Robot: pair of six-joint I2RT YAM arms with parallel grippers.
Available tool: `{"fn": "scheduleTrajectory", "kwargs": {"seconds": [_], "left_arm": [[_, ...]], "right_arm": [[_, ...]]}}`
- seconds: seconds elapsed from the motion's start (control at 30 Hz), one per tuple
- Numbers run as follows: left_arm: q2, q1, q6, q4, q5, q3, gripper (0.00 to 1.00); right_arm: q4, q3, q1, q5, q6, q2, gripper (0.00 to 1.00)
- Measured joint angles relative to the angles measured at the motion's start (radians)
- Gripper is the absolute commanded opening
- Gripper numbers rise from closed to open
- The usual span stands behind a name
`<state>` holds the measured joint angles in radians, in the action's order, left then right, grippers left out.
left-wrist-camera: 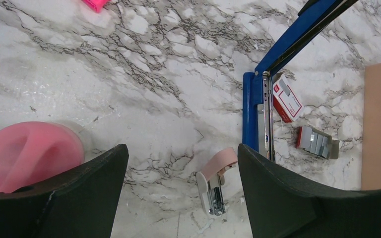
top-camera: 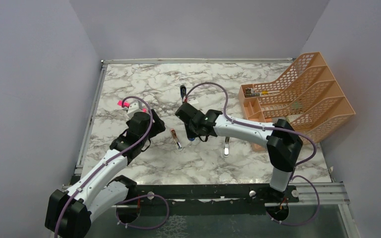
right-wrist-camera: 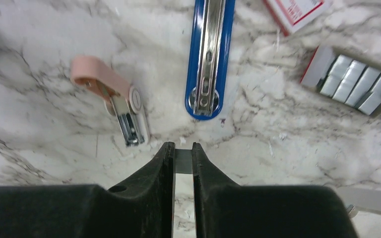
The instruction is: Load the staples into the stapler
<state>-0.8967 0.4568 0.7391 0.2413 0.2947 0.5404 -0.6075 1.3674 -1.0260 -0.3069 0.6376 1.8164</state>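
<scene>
The blue stapler (right-wrist-camera: 209,49) lies open on the marble, its silver rail facing up. It also shows in the left wrist view (left-wrist-camera: 250,114). My right gripper (right-wrist-camera: 183,148) is shut on a small grey block of staples (right-wrist-camera: 183,161), held just short of the stapler's near end. In the top view my right gripper (top-camera: 191,133) hides most of the stapler. The red-and-white box (right-wrist-camera: 295,10) and its tray of several staple blocks (right-wrist-camera: 354,82) lie to the right of the stapler. My left gripper (left-wrist-camera: 182,148) is open and empty, to the left of the stapler.
A small pink-and-white stapler (right-wrist-camera: 111,96) lies left of the blue one, between my left fingers (left-wrist-camera: 217,181). A pink round object (left-wrist-camera: 27,153) is by the left finger. A pink marker (top-camera: 124,103) lies far left. An orange file tray (top-camera: 297,96) stands at right. A silver-white piece (top-camera: 226,147) lies in front.
</scene>
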Motion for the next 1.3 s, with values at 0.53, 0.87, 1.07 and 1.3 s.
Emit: {"fn": "scheduleTrajectory", "kwargs": {"seconds": [0.53, 0.87, 1.07, 1.3], "left_arm": [[-0.025, -0.011, 0.000, -0.002, 0.000, 0.000, 0.82], [-0.033, -0.012, 0.000, -0.009, 0.000, 0.000, 0.82], [-0.035, -0.013, 0.000, -0.009, 0.000, 0.000, 0.82], [-0.035, -0.014, 0.001, -0.010, -0.004, 0.000, 0.82]], "right_arm": [[0.151, 0.084, 0.104, -0.025, -0.093, 0.129, 0.19], [0.222, 0.100, 0.112, -0.025, -0.134, 0.159, 0.19], [0.233, 0.103, 0.117, -0.026, -0.155, 0.189, 0.18], [0.249, 0.103, 0.120, -0.033, -0.167, 0.190, 0.18]]}}
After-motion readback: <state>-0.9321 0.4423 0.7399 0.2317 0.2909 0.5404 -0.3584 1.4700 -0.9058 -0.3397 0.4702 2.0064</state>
